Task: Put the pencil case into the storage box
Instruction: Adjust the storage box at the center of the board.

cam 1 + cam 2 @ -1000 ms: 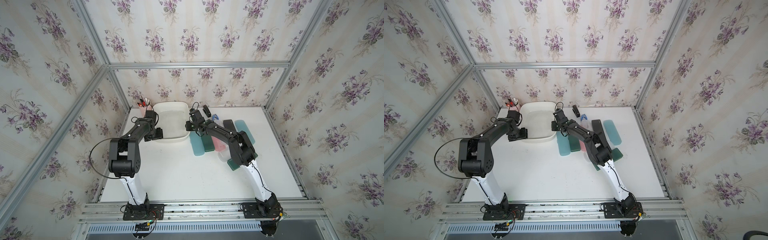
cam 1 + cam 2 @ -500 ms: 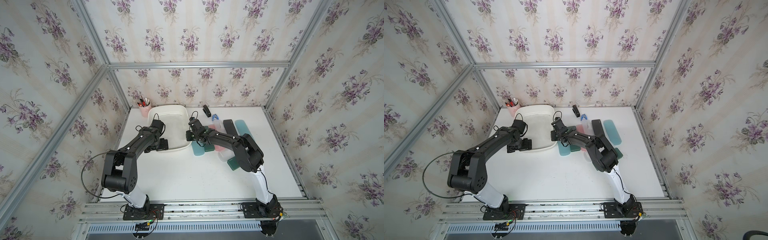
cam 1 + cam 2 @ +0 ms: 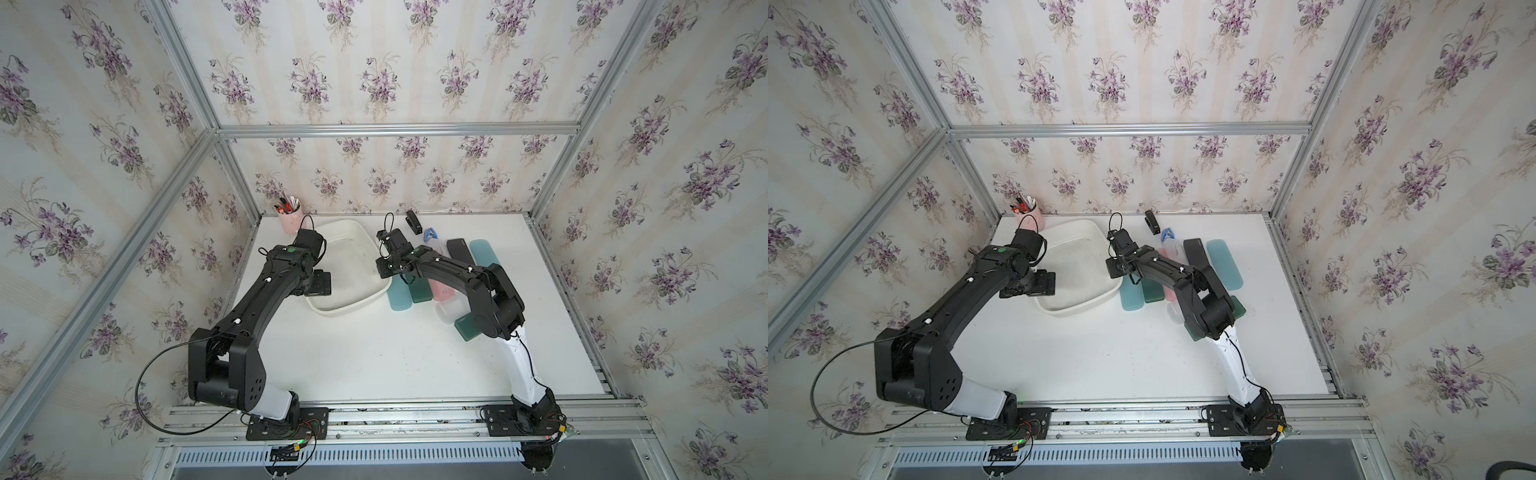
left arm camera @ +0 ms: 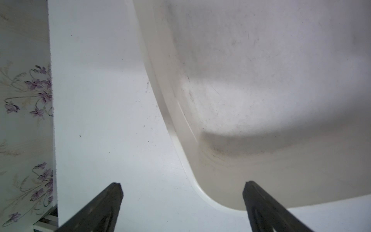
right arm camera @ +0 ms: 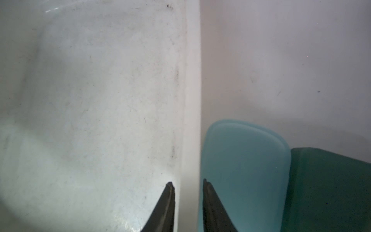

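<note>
While I watch through the right wrist view, the right gripper [image 5: 187, 182] is clamped on the side rim of the storage box [image 5: 192, 100]. One finger sits inside the wall and one outside, with the rim between them.

The left gripper [image 4: 183, 188] is spread wide. One finger [image 4: 114, 192] hangs over the table [image 4: 100, 100] and the other over the box floor, so the rounded near corner of the box lies between them. I cannot tell whether either finger touches the box.

Both top views place the box toward the back left of the table, turned at an angle, between the two arms. A pink pen cup [image 3: 289, 218] stands behind it in the back left corner.

The light blue pencil case [image 3: 400, 295] lies flat on the table just outside the box's right rim. The right gripper's outer finger sits over its end. A dark green pencil case [image 3: 420, 290] lies against its far side, followed by a pink pencil case [image 3: 440, 291]. A black pencil case [image 3: 459, 249] and a pale teal pencil case [image 3: 482, 249] lie farther back right.
</note>
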Robot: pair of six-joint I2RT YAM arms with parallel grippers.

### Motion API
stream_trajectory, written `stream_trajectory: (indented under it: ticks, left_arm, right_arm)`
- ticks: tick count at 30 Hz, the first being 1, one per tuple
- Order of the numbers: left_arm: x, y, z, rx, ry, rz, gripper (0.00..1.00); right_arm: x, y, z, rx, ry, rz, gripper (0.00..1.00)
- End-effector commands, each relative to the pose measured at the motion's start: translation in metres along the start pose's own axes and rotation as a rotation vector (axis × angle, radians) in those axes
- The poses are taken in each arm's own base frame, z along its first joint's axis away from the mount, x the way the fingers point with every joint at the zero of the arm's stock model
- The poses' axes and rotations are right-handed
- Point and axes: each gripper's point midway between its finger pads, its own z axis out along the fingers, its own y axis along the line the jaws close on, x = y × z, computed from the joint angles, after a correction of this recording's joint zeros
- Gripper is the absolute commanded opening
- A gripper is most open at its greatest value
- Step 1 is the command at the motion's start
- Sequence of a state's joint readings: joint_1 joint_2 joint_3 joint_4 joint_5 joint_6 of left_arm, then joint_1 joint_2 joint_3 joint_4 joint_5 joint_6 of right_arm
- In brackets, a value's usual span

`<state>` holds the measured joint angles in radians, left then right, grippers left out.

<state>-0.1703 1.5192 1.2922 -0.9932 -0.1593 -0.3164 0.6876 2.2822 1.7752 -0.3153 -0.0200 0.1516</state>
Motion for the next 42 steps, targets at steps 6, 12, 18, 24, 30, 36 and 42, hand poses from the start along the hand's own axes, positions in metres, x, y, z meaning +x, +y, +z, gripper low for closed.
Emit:
stream_trajectory:
  ticks: [6, 12, 18, 24, 30, 36, 42]
  left_arm:
    - [-0.099, -0.019, -0.014, -0.005, -0.181, 0.379, 0.99]
    - [-0.175, -0.053, 0.002, 0.072, -0.285, 0.641, 0.99]
    - [-0.214, -0.067, 0.046, 0.161, -0.312, 0.849, 0.99]
    - [-0.231, -0.060, 0.081, 0.198, -0.317, 0.921, 0.99]
    - [-0.233, -0.063, 0.109, 0.253, -0.318, 0.948, 0.99]
    - [-0.233, -0.051, 0.140, 0.217, -0.267, 0.881, 1.00]
    - [-0.226, -0.054, 0.153, 0.241, -0.229, 0.828, 0.97]
  right_arm:
    - [-0.002, -0.036, -0.019, 0.024, 0.036, -0.131, 0.48]
    - [-0.027, -0.030, -0.059, -0.004, -0.068, 0.035, 0.86]
    - [-0.017, -0.020, -0.102, -0.068, -0.150, 0.338, 1.00]
    - [0.008, -0.009, -0.102, -0.063, -0.118, 0.574, 1.00]
    - [0.012, 0.018, -0.096, -0.093, -0.125, 0.640, 1.00]
    - [0.015, 0.032, -0.087, -0.107, -0.107, 0.642, 1.00]
    - [0.029, 0.035, -0.076, -0.118, -0.077, 0.663, 0.98]
